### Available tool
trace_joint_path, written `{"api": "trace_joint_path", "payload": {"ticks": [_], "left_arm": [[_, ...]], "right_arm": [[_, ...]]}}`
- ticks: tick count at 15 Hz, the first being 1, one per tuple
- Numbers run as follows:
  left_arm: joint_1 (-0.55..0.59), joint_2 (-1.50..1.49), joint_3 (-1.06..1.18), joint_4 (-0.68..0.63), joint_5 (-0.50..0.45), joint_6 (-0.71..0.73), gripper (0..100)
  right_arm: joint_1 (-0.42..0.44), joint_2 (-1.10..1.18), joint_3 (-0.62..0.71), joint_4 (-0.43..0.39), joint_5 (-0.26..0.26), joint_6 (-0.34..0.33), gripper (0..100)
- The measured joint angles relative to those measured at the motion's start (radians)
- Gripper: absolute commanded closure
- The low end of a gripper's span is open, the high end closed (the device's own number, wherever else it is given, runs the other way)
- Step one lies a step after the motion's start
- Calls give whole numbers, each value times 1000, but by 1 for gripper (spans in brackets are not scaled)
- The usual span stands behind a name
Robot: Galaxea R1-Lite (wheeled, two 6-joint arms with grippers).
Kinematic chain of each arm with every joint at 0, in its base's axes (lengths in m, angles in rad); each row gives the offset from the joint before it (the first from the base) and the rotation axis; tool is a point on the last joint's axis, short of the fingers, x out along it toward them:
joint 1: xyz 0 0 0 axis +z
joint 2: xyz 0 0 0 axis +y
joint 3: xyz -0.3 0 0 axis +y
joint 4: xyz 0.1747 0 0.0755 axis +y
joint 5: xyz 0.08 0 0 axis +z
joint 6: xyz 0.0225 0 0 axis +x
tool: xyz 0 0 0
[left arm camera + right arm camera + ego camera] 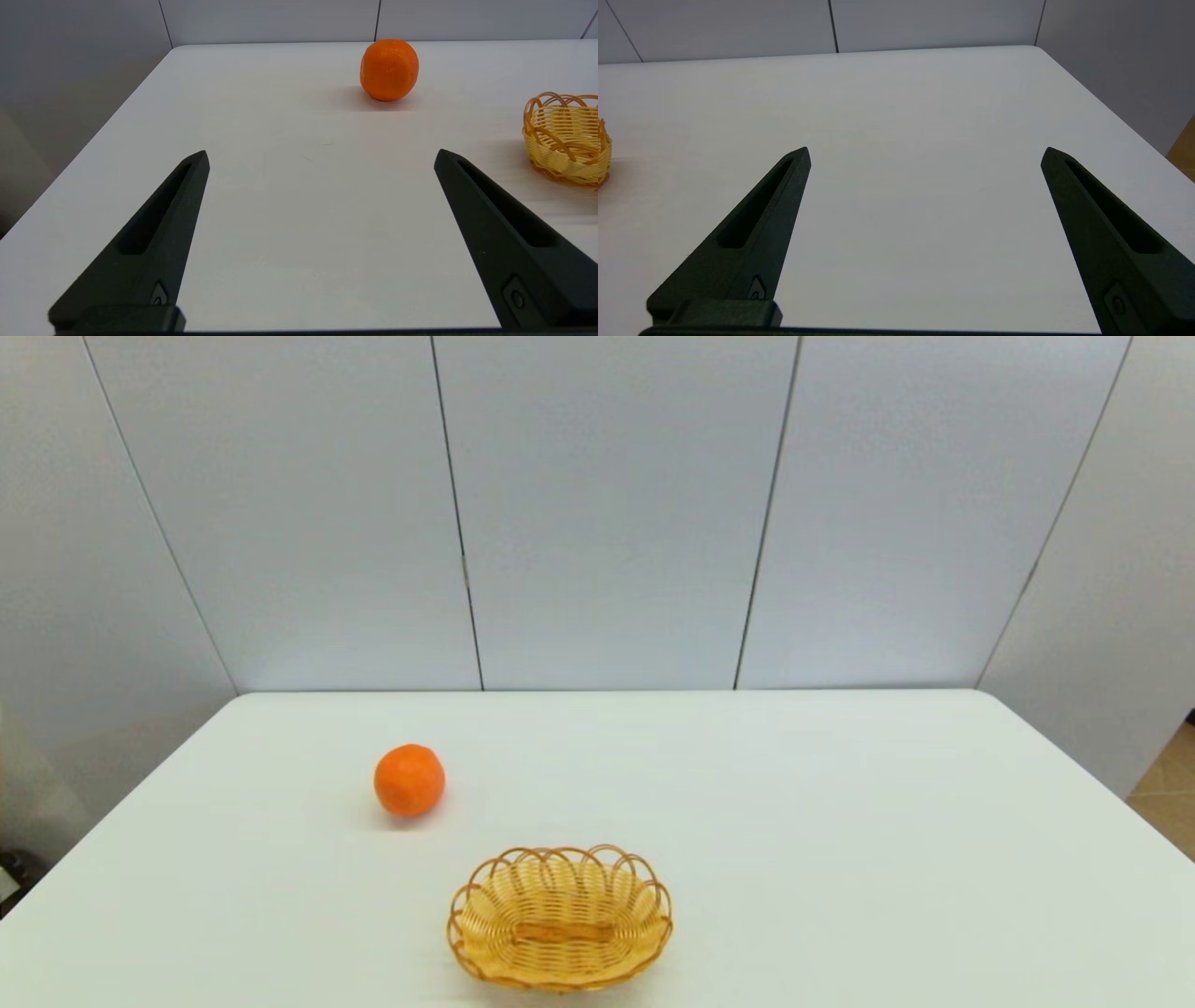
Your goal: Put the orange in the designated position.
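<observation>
An orange (409,780) sits alone on a white table (840,821), left of centre, near an oval wicker basket (560,918) but apart from it. The left tool (322,156) and right tool (924,154) hover low over the table, fingers spread wide, holding nothing.

A small oval wicker basket (560,919), woven in pale yellow with a looped, scalloped brown rim, sits upright near the front edge of a plain white bench (840,821), roughly at its middle from left to right. Nothing lies inside the basket, and its flat woven base shows through the opening. Behind the bench stands a wall of light grey panels (607,513) divided by thin dark vertical seams.
</observation>
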Motion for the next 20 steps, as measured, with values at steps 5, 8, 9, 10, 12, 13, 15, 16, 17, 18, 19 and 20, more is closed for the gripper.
{"api": "trace_joint_path", "payload": {"ticks": [5, 8, 9, 10, 12, 13, 15, 16, 17, 18, 19, 20], "left_arm": [[0, 0, 0, 0, 0, 0, 0], [0, 0, 0, 0, 0, 0, 0], [0, 0, 0, 0, 0, 0, 0], [0, 0, 0, 0, 0, 0, 0], [0, 0, 0, 0, 0, -1, 0], [0, 0, 0, 0, 0, 0, 0], [0, 0, 0, 1, 0, -1, 0], [0, 0, 0, 1, 0, 0, 0], [0, 0, 0, 3, 1, 6, 0], [0, 0, -2, 4, -1, 9, 0], [0, 3, -10, 6, -4, 15, 0], [0, 11, -28, 3, -4, 26, 0]], "right_arm": [[0, 0, 0, 0, 0, 0, 0], [0, 0, 0, 0, 0, 0, 0], [0, 0, 0, 0, 0, 0, 0], [0, 0, 0, 0, 0, 0, 0], [0, 0, 0, 0, 0, 0, 0], [0, 0, 0, 0, 0, 0, 0], [0, 0, 0, 0, 0, 0, 0], [0, 0, 0, 0, 0, 0, 0], [0, 0, 0, 0, 0, 0, 0], [0, 0, 0, 0, 0, 0, 0], [0, 0, 0, 0, 0, 0, 0], [0, 0, 0, 0, 0, -1, 0]]}}
